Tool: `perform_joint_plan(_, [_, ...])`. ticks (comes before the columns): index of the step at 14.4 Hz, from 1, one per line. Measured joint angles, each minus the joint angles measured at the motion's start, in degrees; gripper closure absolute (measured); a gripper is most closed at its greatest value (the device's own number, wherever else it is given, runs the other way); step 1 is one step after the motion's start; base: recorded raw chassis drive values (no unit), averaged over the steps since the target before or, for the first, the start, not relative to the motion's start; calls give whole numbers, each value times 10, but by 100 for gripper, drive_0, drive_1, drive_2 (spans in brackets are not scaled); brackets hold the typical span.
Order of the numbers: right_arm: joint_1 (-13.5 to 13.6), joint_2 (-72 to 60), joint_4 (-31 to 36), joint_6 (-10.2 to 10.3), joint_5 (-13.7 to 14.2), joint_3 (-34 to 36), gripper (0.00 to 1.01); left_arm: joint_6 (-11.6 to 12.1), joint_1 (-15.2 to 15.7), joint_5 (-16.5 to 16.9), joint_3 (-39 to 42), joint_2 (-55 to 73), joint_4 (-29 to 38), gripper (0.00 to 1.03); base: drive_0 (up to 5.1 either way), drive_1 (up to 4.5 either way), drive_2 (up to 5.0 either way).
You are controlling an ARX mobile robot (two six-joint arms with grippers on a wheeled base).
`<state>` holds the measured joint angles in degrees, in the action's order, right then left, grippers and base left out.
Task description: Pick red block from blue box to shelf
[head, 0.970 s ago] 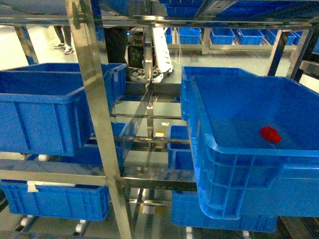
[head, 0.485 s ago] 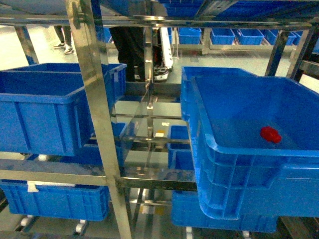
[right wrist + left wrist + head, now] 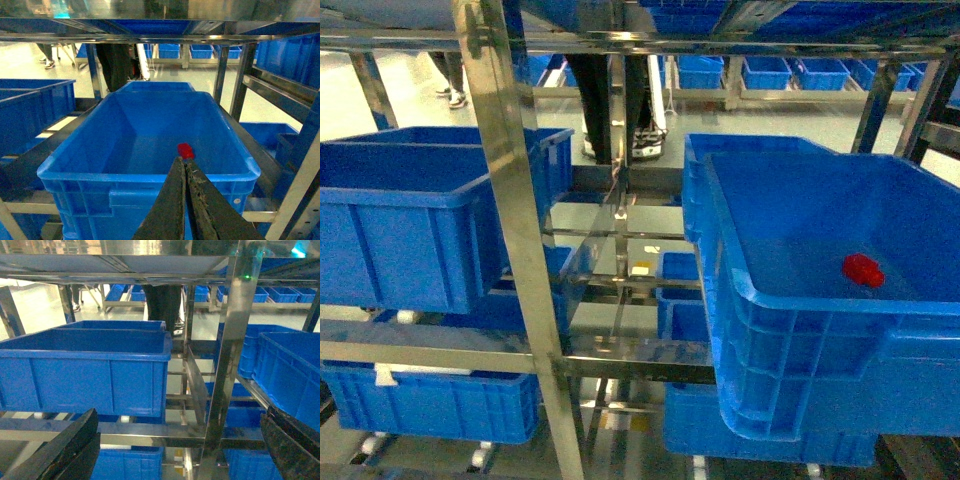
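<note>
The red block [image 3: 862, 269] lies on the floor of a dark blue ribbed crate [image 3: 790, 330] that stands on the steel shelf [image 3: 512, 210], on the right. In the right wrist view the red block [image 3: 185, 150] sits just beyond the tips of my right gripper [image 3: 184, 162], which is shut on nothing and hangs outside the crate's near rim [image 3: 125, 176]. My left gripper [image 3: 180, 442] is open, its fingers [image 3: 65, 450] wide apart in front of a shelf post [image 3: 227, 355]. The blue box is in view. Neither gripper shows in the head view.
Another dark blue crate [image 3: 410, 235] stands on the left of the same tier, and more crates [image 3: 430, 400] fill the tier below. A rail [image 3: 150, 36] runs overhead. A person's legs [image 3: 605, 100] stand behind the rack.
The legs behind the rack have shifted to the right. The red block, the crates and the view of the shelf are as before.
</note>
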<state>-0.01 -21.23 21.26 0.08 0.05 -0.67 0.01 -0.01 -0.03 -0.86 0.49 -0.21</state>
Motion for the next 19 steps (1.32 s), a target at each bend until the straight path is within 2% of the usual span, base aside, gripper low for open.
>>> perform_joint_plan(10, [0, 118, -122, 0, 0, 0, 100, 0, 0, 0, 0, 0, 0, 5, 0, 0, 0])
perform_joint_plan(11, [0, 170, -200, 0, -2, 0, 100, 0, 0, 0, 0, 0, 0, 5, 0, 0, 0])
perform_joint_plan(12, [0, 209, -212, 0, -1, 0, 100, 0, 0, 0, 0, 0, 0, 5, 0, 0, 0])
perform_joint_plan(17, [0, 210, -214, 0, -1, 0, 100, 0, 0, 0, 0, 0, 0, 5, 0, 0, 0])
perform_joint_plan(18, [0, 210, -215, -1, -1, 0, 96, 0, 0, 0, 0, 0, 0, 5, 0, 0, 0])
perform_joint_plan(19, [0, 210, -215, -1, -1, 0, 84, 0, 0, 0, 0, 0, 0, 5, 0, 0, 0])
